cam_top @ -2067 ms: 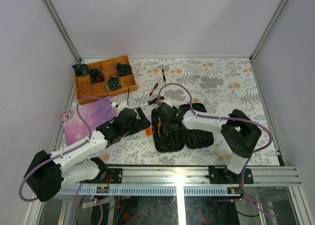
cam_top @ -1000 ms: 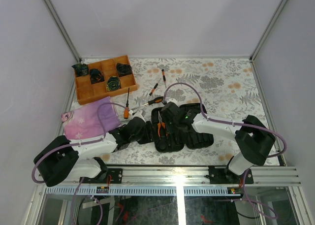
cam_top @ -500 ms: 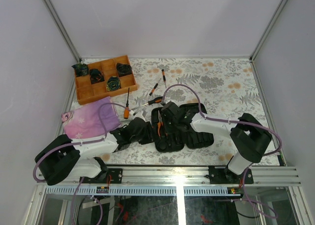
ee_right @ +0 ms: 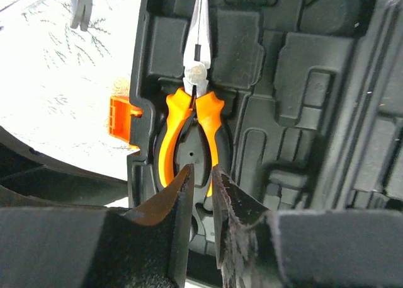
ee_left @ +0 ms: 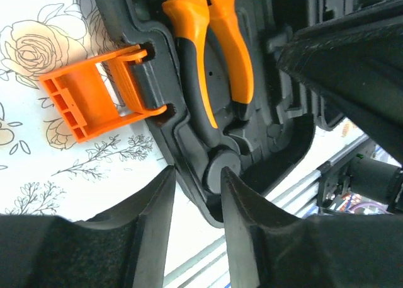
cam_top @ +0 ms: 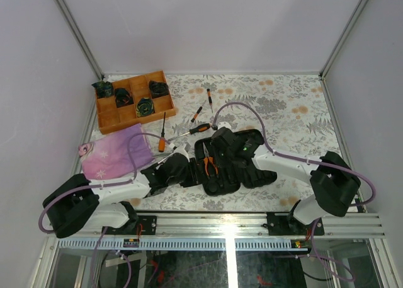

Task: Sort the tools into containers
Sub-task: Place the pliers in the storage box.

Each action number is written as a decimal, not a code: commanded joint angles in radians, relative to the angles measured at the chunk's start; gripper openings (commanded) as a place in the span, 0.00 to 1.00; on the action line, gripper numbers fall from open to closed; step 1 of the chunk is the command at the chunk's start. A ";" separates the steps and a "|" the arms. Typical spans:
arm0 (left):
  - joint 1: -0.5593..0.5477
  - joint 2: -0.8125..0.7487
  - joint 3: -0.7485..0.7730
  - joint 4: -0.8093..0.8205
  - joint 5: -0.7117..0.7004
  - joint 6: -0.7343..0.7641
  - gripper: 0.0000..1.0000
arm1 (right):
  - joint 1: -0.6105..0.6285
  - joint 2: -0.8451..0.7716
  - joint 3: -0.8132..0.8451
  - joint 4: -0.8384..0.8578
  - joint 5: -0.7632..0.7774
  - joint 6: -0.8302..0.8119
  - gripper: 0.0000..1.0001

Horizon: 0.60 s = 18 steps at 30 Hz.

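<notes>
The left gripper [ee_left: 196, 174] is straddling the left rim of the black hard plastic tool case [ee_right: 302, 80], jaws narrowly parted; whether it is clamping the rim I cannot tell. The orange-handled pliers [ee_right: 192, 121] are lying in the case's left half. The right gripper [ee_right: 198, 171] is hovering just over their handles, jaws a little apart, holding nothing.

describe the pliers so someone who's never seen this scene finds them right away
On the floral table, an open black tool case lies near the front edge. The pliers sit in a moulded slot in its left half, beside the orange tab. Twin orange handles and a steel nose set them apart from the straight screwdrivers loose behind the case.
</notes>
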 commanded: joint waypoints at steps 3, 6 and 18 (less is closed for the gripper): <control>-0.008 -0.121 0.002 -0.035 -0.094 -0.010 0.41 | -0.007 -0.094 -0.003 -0.020 0.104 -0.043 0.27; -0.005 -0.161 0.041 -0.124 -0.149 0.020 0.46 | -0.006 -0.102 -0.001 -0.018 0.099 -0.042 0.29; 0.168 -0.208 0.124 -0.192 -0.123 0.162 0.59 | -0.007 -0.121 -0.010 0.004 0.072 -0.016 0.37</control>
